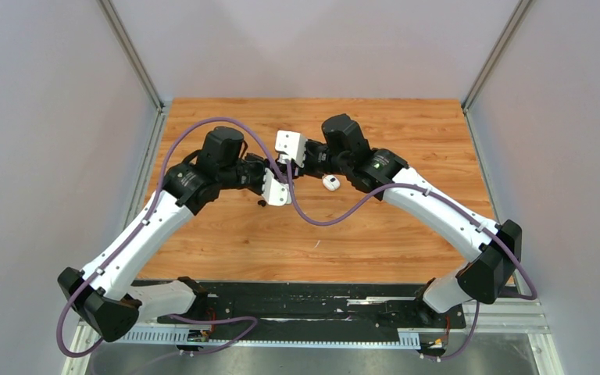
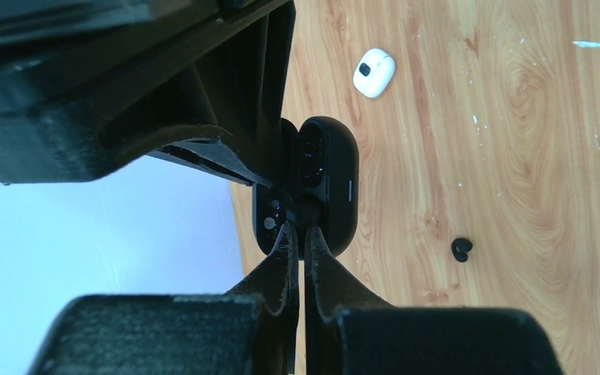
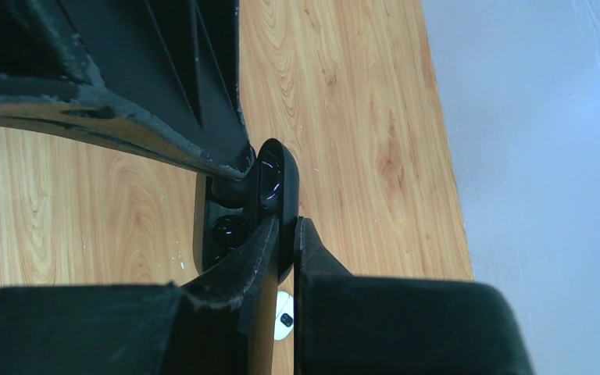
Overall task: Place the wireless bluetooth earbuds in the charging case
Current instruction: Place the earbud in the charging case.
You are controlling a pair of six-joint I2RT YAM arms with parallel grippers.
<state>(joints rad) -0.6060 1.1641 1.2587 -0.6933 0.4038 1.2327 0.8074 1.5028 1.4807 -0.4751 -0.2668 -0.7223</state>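
Top camera: high up behind the arm bases [image 1: 164, 298], facing down and forward, far enough back to take in the whole wooden table [image 1: 234, 234]. Wrist cameras: each looks along its own fingers [image 2: 280, 269] [image 3: 259, 250], very close, with the table beyond. All three views share the small white pebble-shaped piece [image 1: 330, 183]. Both wrist views share the open black case [image 2: 336, 180].

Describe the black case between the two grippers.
The black case looks like glossy plastic, oblong with rounded ends. It is hinged open, showing dark wells inside, and a small pale bar marks one half. It is pinched between the left gripper and the right gripper, over the wood table. It does not touch the table.
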